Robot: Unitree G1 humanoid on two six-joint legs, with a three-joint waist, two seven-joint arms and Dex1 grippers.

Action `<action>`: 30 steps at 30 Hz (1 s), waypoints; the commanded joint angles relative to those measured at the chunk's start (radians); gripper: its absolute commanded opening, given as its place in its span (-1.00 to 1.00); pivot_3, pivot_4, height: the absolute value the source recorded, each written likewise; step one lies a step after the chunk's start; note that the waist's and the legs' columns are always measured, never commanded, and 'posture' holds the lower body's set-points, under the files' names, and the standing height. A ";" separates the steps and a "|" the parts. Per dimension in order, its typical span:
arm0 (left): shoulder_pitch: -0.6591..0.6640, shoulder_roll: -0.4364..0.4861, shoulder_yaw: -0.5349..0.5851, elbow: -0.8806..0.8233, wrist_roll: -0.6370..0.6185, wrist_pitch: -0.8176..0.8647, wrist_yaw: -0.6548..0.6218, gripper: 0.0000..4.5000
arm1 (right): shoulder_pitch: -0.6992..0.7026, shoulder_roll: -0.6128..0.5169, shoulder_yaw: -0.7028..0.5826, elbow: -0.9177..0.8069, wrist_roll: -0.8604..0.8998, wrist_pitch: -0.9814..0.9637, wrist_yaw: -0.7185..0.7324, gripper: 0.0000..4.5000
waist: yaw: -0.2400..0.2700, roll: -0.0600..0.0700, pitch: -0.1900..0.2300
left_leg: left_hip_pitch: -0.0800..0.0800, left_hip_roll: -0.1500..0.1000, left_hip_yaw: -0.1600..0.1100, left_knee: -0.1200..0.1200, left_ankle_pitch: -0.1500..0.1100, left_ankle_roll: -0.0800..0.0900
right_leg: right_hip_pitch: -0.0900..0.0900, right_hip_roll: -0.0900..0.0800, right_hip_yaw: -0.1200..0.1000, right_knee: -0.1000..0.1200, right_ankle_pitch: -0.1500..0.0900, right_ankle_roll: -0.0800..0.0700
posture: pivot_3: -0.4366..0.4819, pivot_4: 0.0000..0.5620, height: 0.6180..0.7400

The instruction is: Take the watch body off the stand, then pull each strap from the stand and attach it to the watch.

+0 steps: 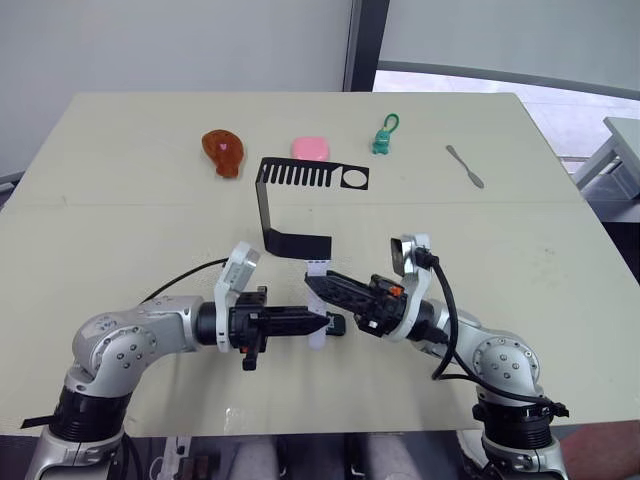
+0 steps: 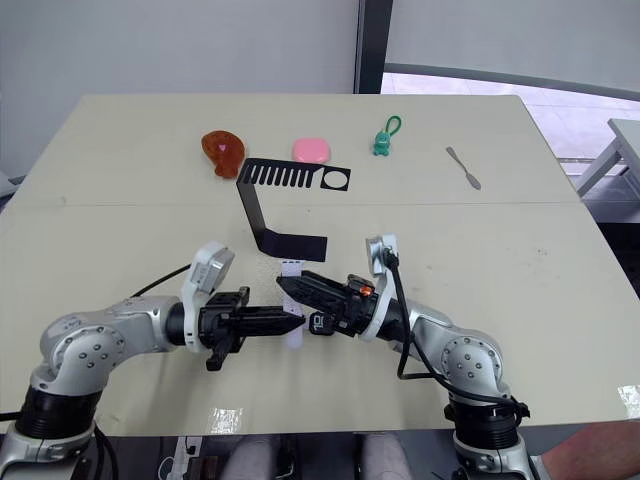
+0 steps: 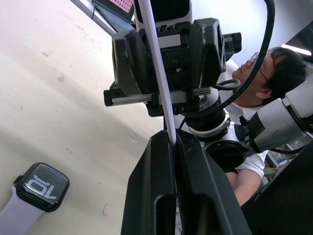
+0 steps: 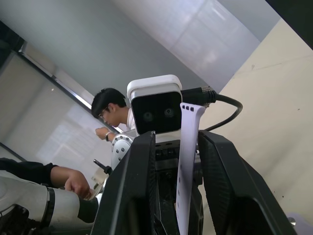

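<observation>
Pinching now: your left gripper (image 1: 318, 322) clamps the strap (image 3: 157, 63); it's thin, floppy and light.
Right gripper (image 4: 178, 138): fingers spread around that strap; grip near its end.
Watch body (image 3: 41, 186): on the table (image 1: 150, 200), beside the left fingertips.

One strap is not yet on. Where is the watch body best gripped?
Probably its two strapless side edges, from above: the watch body lies flat, screen up, on the table, a strap fixed at one end, the opposite end needing to stay free.

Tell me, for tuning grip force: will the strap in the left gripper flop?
Likely bendy yet springy: the strap runs nearly straight out of the shut left gripper. Thin and smooth-looking, so it may slip.
</observation>
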 commanded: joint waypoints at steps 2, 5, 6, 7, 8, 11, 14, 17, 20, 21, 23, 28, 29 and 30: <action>0.001 0.003 0.012 -0.036 -0.005 -0.016 -0.013 -1.00 | -0.010 0.010 -0.002 -0.004 -0.002 -0.026 0.001 -0.38 | 0.000 0.000 0.000 | 0.000 0.000 0.000 0.000 0.000 0.000 | 0.000 0.000 0.000 0.000 0.000 0.000 | -0.05 -0.47 1.00; 0.001 0.002 0.014 -0.036 -0.005 -0.020 -0.013 -1.00 | -0.011 0.017 -0.007 0.004 -0.008 -0.036 -0.003 -0.38 | 0.000 0.000 0.000 | 0.000 0.000 0.000 0.000 0.000 0.000 | 0.000 0.000 0.000 0.000 0.000 0.000 | -0.05 -0.47 1.00; 0.001 0.002 0.014 -0.036 -0.005 -0.021 -0.013 -1.00 | -0.011 0.017 -0.007 0.006 -0.010 -0.038 -0.002 -0.38 | 0.000 0.000 0.000 | 0.000 0.000 0.000 0.000 0.000 0.000 | 0.000 0.000 0.000 0.000 0.000 0.000 | -0.05 -0.47 1.00; 0.001 0.001 0.015 -0.036 -0.005 -0.022 -0.012 -1.00 | -0.010 0.015 -0.006 0.007 -0.011 -0.039 0.000 -0.38 | 0.000 0.000 0.000 | 0.000 0.000 0.000 0.000 0.000 0.000 | 0.000 0.000 0.000 0.000 0.000 0.000 | -0.05 -0.47 1.00; 0.002 0.001 0.015 -0.036 -0.005 -0.023 -0.012 -1.00 | -0.008 0.014 -0.005 0.008 -0.011 -0.040 0.002 -0.38 | 0.000 0.000 0.000 | 0.000 0.000 0.000 0.000 0.000 0.000 | 0.000 0.000 0.000 0.000 0.000 0.000 | -0.05 -0.47 1.00; 0.002 -0.004 0.019 -0.035 -0.008 -0.028 -0.007 -1.00 | -0.002 0.012 -0.004 0.010 -0.012 -0.042 0.004 -0.38 | 0.000 0.000 0.000 | 0.000 0.000 0.000 0.000 0.000 0.000 | 0.000 0.000 0.000 0.000 0.000 0.000 | -0.05 -0.47 1.00; 0.004 -0.003 0.020 -0.035 -0.010 -0.029 -0.006 -1.00 | 0.006 0.010 -0.006 0.012 -0.012 -0.044 0.006 -0.38 | 0.000 0.000 0.000 | 0.000 0.000 0.000 0.000 0.000 0.000 | 0.000 0.000 0.000 0.000 0.000 0.000 | -0.05 -0.47 1.00; 0.005 -0.001 0.021 -0.035 -0.009 -0.028 -0.005 -1.00 | 0.011 0.010 -0.010 0.012 -0.008 -0.045 0.007 -0.38 | 0.000 0.000 0.000 | 0.000 0.000 0.000 0.000 0.000 0.000 | 0.000 0.000 0.000 0.000 0.000 0.000 | -0.05 -0.47 1.00; 0.005 0.000 0.018 -0.035 -0.007 -0.027 -0.006 -1.00 | 0.011 0.010 -0.010 0.011 -0.006 -0.045 0.009 -0.38 | 0.000 0.000 0.000 | 0.000 0.000 0.000 0.000 0.000 0.000 | 0.000 0.000 0.000 0.000 0.000 0.000 | -0.05 -0.47 1.00; 0.005 0.000 0.017 -0.035 -0.007 -0.027 -0.006 -1.00 | 0.010 0.010 -0.010 0.011 -0.006 -0.045 0.009 -0.38 | 0.000 0.000 0.000 | 0.000 0.000 0.000 0.000 0.000 0.000 | 0.000 0.000 0.000 0.000 0.000 0.000 | -0.05 -0.47 1.00; 0.004 -0.002 0.013 -0.036 -0.004 -0.028 -0.005 -1.00 | 0.007 0.014 -0.010 0.012 -0.005 -0.047 0.008 -0.38 | 0.000 0.000 0.000 | 0.000 0.000 0.000 0.000 0.000 0.000 | 0.000 0.000 0.000 0.000 0.000 0.000 | -0.05 -0.47 1.00; 0.004 -0.005 0.012 -0.036 -0.002 -0.030 -0.002 -1.00 | 0.005 0.019 -0.011 0.013 0.002 -0.048 0.009 -0.49 | 0.000 0.000 0.000 | 0.000 0.000 0.000 0.000 0.000 0.000 | 0.000 0.000 0.000 0.000 0.000 0.000 | -0.05 -0.47 1.00; 0.004 -0.005 0.012 -0.036 -0.002 -0.030 -0.001 -1.00 | 0.005 0.019 -0.010 0.014 0.004 -0.048 0.010 -0.62 | 0.000 0.000 0.000 | 0.000 0.000 0.000 0.000 0.000 0.000 | 0.000 0.000 0.000 0.000 0.000 0.000 | -0.05 -0.47 1.00; 0.004 -0.005 0.012 -0.036 -0.001 -0.030 -0.001 -1.00 | 0.004 0.021 -0.010 0.014 0.008 -0.047 0.011 -0.76 | 0.000 0.000 0.000 | 0.000 0.000 0.000 0.000 0.000 0.000 | 0.000 0.000 0.000 0.000 0.000 0.000 | -0.05 -0.47 1.00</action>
